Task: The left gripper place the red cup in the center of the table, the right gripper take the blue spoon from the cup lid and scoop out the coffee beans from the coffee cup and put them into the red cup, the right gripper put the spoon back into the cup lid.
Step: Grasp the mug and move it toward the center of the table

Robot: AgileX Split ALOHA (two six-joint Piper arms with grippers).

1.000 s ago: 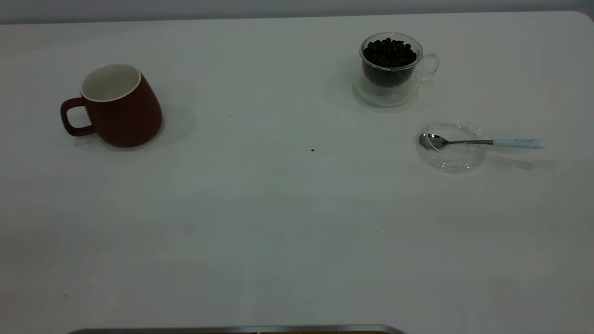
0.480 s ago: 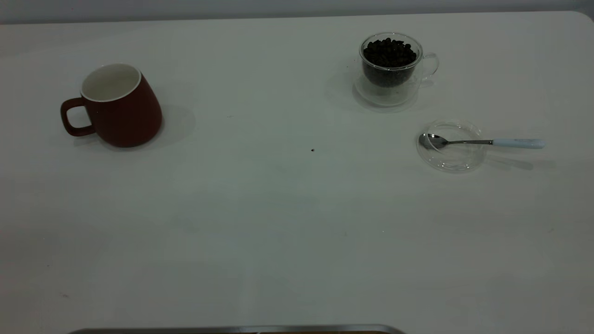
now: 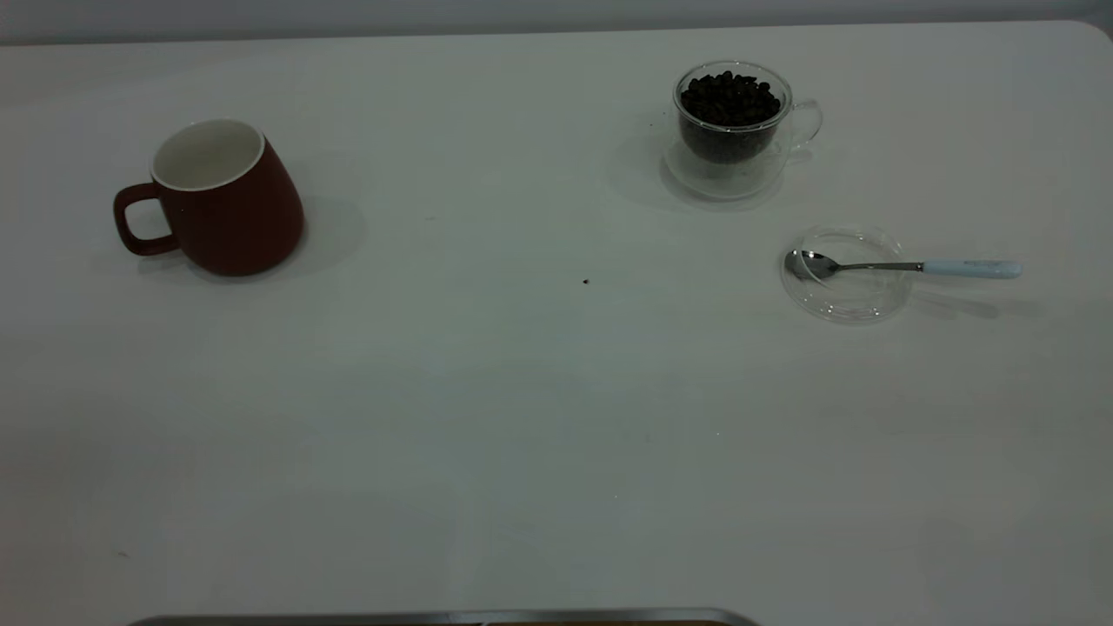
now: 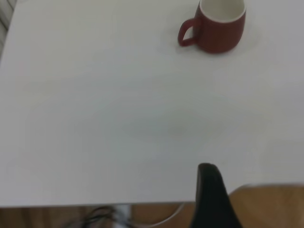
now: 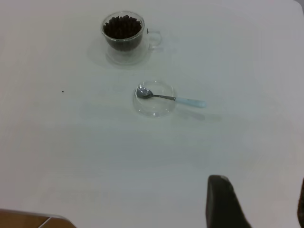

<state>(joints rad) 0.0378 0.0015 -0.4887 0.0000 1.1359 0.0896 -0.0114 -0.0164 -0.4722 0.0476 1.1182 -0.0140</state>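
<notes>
The red cup (image 3: 222, 209) stands upright at the table's (image 3: 522, 391) far left, handle pointing left; it also shows in the left wrist view (image 4: 218, 28). The coffee cup (image 3: 735, 130) holds coffee beans (image 3: 729, 97) at the back right. The cup lid (image 3: 848, 291) lies in front of it, with the blue spoon (image 3: 904, 266) resting bowl-in, handle pointing right. Neither gripper shows in the exterior view. My left gripper (image 4: 259, 194) is open and empty near the table's front edge, far from the red cup. My right gripper (image 5: 261, 204) is open and empty, well short of the lid (image 5: 154, 107) and spoon (image 5: 171, 98).
A small dark speck (image 3: 585, 281) lies near the table's middle. A metal rim (image 3: 435, 617) runs along the near edge. The table's rounded corner (image 3: 1096, 30) is at the back right. Wooden floor (image 4: 270, 204) shows past the table edge.
</notes>
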